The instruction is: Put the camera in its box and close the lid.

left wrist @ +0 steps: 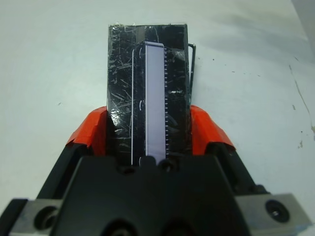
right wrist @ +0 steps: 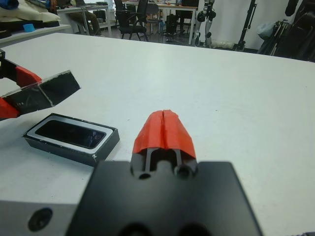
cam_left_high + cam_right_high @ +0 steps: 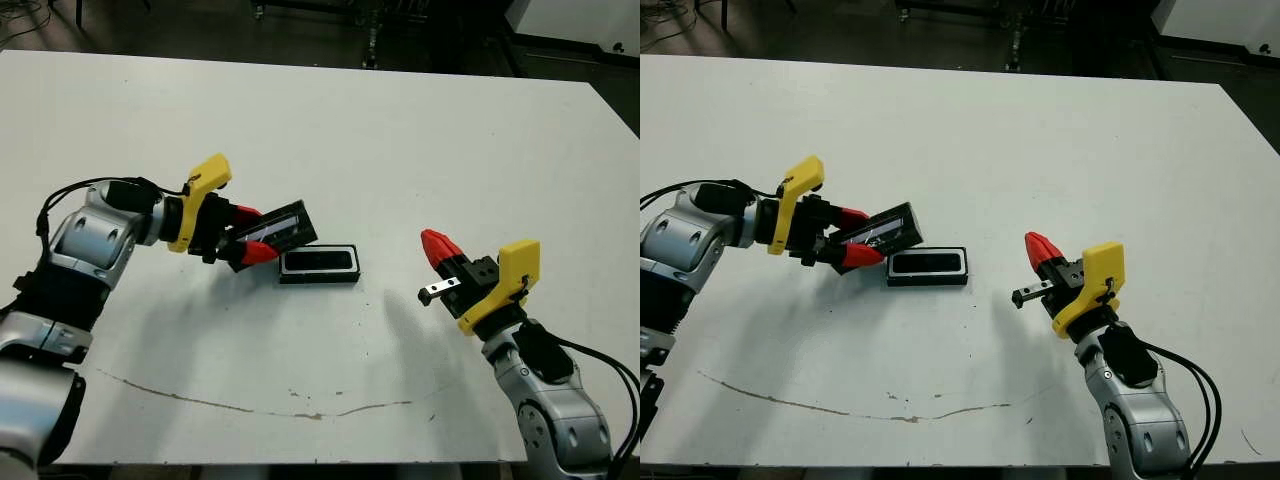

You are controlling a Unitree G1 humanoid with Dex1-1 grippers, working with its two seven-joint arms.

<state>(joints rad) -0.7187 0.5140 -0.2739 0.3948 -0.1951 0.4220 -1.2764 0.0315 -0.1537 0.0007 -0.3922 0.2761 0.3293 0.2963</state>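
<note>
Head stereo pair: looks forward and down on the white table [image 3: 330,120] from above; both eyes cover the same scene, offset sideways. Left wrist view: aimed along the left gripper [image 1: 150,132], very close on the lid [image 1: 147,88] clamped between its fingers. Right wrist view: low over the table, along the pressed-together right gripper [image 2: 164,129]. It shares the box [image 2: 71,137], lid and left gripper with the head views.

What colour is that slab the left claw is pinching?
The lid is glossy black with crinkled shiny streaks, clearest in the left wrist view.
</note>
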